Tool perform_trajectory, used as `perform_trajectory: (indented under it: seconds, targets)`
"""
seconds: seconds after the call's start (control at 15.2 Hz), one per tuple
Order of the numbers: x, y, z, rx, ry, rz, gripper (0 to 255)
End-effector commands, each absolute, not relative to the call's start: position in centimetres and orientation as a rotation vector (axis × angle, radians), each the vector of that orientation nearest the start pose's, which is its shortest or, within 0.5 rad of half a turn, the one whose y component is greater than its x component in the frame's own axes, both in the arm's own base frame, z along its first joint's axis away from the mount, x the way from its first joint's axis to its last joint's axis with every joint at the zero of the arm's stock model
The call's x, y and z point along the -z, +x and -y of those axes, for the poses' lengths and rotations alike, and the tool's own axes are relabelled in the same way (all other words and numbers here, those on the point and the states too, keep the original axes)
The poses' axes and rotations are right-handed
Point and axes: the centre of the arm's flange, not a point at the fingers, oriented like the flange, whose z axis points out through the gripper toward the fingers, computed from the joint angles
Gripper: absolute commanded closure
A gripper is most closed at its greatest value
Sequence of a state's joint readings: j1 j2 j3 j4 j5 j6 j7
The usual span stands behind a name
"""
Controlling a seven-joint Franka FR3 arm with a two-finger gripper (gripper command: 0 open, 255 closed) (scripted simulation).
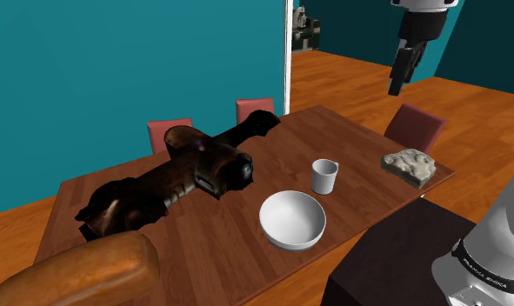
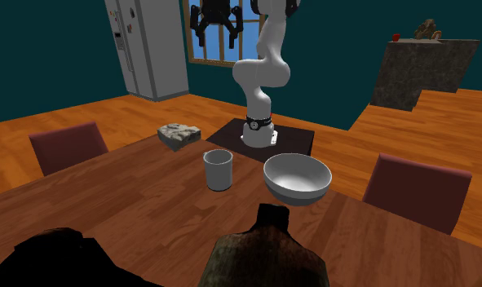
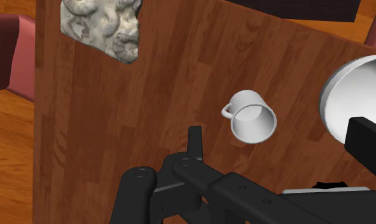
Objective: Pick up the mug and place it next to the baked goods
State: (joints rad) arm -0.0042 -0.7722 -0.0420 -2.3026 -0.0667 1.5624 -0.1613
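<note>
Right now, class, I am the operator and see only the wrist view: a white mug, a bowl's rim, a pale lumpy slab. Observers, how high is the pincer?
Observer: The pincer hangs high above the table, far above the mug.
Operator: What lies past the bowl?
Observer: A dark brown lumpy mass sprawls across the table beyond it.
Operator: Anything baked there?
Observer: A golden-brown loaf lies at the table's end, beyond that mass.

table: wood, grained, slight sheen | mug: white, smooth, matt | bowl: white, smooth | baked good: rough, mottled
</note>
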Motion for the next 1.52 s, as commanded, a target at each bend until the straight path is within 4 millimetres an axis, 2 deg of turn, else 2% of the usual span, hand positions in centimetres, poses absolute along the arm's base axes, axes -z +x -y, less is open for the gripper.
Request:
perform_trajectory:
  seconds: [0.0,1.45]
  targets:
    - [-61.1,31.0,2.6,0.044,-3.175,0.198,0]
    - [-36.0,43.0,-7.4,-0.045,-3.199,0.343,0]
